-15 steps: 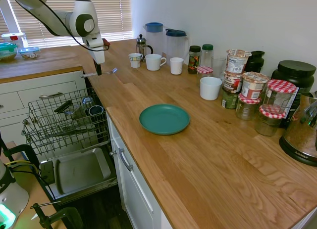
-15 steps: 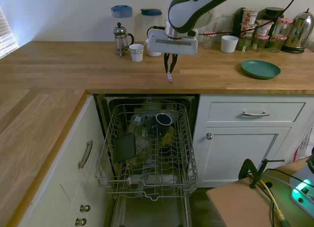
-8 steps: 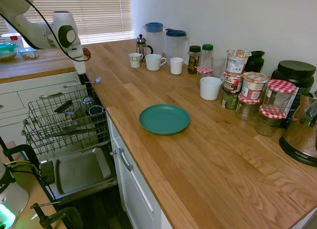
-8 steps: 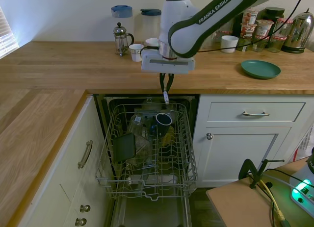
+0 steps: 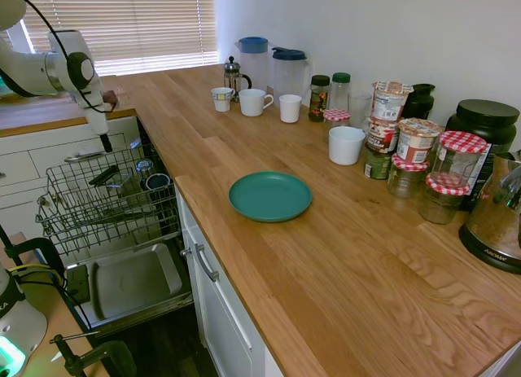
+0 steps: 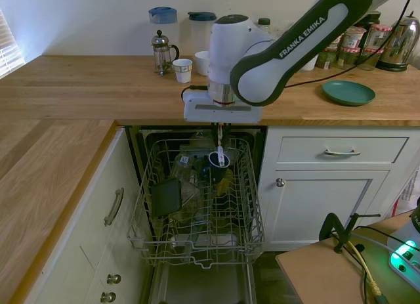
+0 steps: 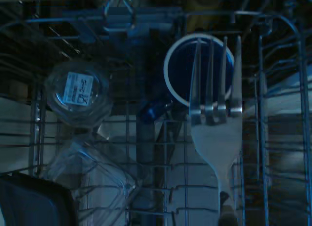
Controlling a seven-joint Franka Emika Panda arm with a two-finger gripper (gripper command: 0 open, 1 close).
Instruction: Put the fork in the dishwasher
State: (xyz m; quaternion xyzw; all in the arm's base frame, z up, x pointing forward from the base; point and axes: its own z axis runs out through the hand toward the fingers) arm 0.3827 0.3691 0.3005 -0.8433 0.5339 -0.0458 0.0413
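The dishwasher stands open, its grey wire rack (image 6: 141,209) (image 5: 61,199) pulled out over the dropped door (image 5: 134,283). My gripper (image 6: 220,129) (image 5: 104,144) hangs just above the back of the rack, shut on the fork (image 6: 220,148). The fork points tines down over a blue mug (image 6: 218,160) in the rack. In the wrist view the fork (image 7: 214,123) is just right of centre, its tines lying across the blue mug (image 7: 180,70). The fork is too thin to make out in the first exterior view.
In the rack sit a glass jar (image 7: 78,92), a dark square container (image 6: 167,197) and other dishes. A green plate (image 5: 270,196), cups (image 5: 254,102), a French press (image 6: 162,52), jugs and jars stand on the wooden counter (image 5: 326,263). White drawers (image 6: 341,150) flank the dishwasher.
My arm has carried the fork off the counter edge and lowered it over the rack. The fork stays in the grip, now close above the blue mug.
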